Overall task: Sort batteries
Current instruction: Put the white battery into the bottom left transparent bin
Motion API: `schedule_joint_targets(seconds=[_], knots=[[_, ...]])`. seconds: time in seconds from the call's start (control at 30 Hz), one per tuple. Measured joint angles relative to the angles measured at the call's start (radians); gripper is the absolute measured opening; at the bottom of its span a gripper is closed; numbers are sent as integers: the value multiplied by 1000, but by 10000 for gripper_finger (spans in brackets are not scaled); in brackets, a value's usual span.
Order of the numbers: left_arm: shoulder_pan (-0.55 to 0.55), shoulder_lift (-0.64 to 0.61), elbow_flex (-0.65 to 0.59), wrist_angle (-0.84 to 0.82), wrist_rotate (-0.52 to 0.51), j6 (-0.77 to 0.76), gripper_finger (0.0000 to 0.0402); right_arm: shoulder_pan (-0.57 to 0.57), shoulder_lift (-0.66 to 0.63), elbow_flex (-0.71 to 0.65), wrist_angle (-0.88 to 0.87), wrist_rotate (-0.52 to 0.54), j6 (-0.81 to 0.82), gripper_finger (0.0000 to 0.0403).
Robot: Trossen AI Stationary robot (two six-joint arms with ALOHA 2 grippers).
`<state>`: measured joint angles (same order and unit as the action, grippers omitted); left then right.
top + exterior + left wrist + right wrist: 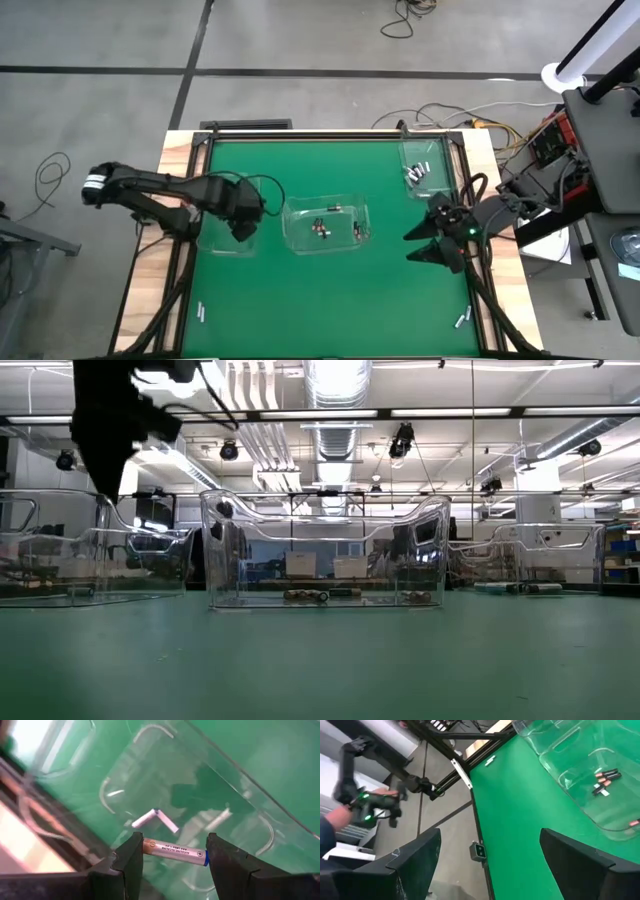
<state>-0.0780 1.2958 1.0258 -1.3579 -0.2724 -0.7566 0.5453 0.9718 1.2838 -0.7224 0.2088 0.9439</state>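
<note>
Hovering over the left clear plastic bin (228,238), the left gripper (172,852) clamps a silvery cylindrical battery (174,852); the right gripper (490,857) waits wide open, empty.

Setting: industrial lab or workshop. Evidence: exposed ceiling ducts (335,400), strip lights (455,412), concrete floor (300,40) with loose cables (405,18), green-topped bench (330,290).

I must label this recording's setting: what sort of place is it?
Probably an industrial lab or workshop: exposed ceiling ducts and strip lights overhead, bare concrete floor with loose cables around the green table.
</note>
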Motion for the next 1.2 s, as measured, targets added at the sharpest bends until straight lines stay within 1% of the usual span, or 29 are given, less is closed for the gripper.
schedule_joint_targets(seconds=[0.1,0.17,0.33,0.53,0.73,0.9,1.07,1.2], knots=[[52,-21,-81,92,29,19,165,0,0,4,-1,2,-2,324],[74,-21,-121,125,34,40,165,0,0,4,-1,7,-16,321],[122,15,-190,157,56,118,165,0,0,4,-2,60,-47,316],[170,38,-267,250,109,203,165,0,0,4,-2,77,-52,318],[194,44,-308,279,114,265,165,0,0,4,-3,80,-47,322],[214,44,-352,307,160,323,165,0,0,4,-3,80,-46,313],[224,47,-361,338,181,329,165,0,0,4,-3,80,-47,307],[225,73,-359,351,196,330,173,0,0,4,-2,80,-47,306]])
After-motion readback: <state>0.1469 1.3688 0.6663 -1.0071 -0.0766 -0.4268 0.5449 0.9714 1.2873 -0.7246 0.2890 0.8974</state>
